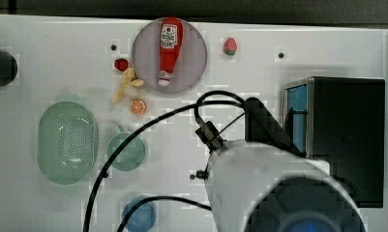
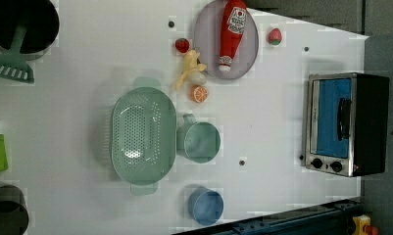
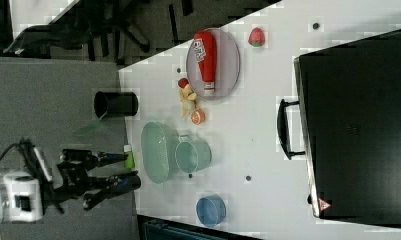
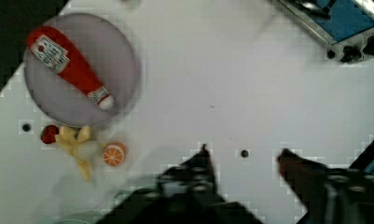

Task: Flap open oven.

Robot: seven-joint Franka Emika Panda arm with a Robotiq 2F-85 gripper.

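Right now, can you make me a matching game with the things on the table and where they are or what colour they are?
Things:
1. ketchup bottle
2. oven
3. colander
4. small cup

Clues:
A. pale green with lots of holes
B. lying on the round plate
C. blue
D. door shut, glass tinted blue

Pairs: 1-B, 2-D, 3-A, 4-C

In the left view, the oven (image 2: pixel 346 125) stands at the table's (image 2: pixel 272 147) right; a colander (image 2: pixel 142 134) sits left, a cup (image 2: pixel 201 142) just beside it
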